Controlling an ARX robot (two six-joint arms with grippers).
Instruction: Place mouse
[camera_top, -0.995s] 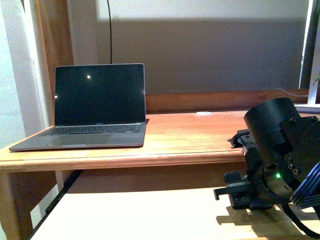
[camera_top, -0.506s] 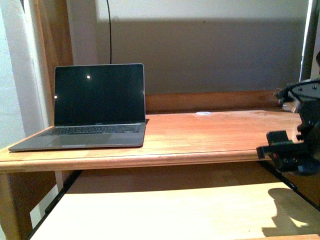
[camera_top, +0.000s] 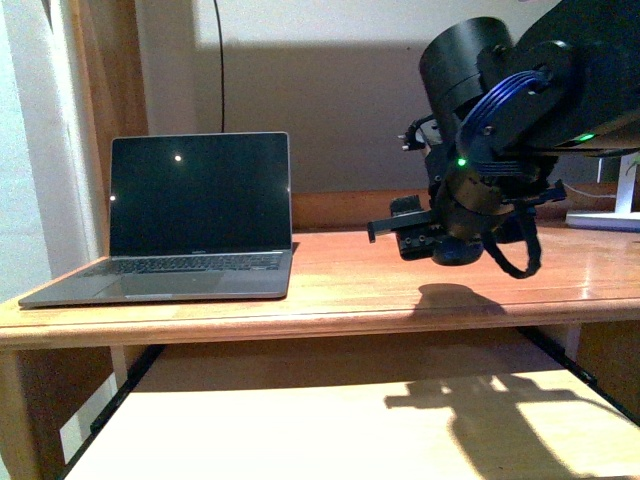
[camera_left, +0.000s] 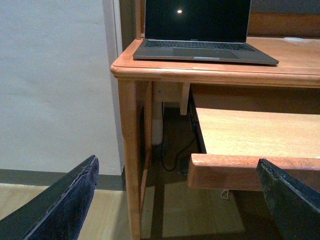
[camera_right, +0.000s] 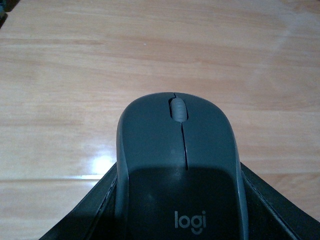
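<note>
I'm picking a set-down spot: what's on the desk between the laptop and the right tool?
Nothing; the front view shows bare wooden desk top between the laptop and the right tool, which grips the mouse.

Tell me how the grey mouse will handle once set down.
The dark grey domed mouse looks rigid and probably light. Its smooth rounded shell may slip in a loose grip. On the glossy wooden desktop it would likely slide, not roll.
</note>
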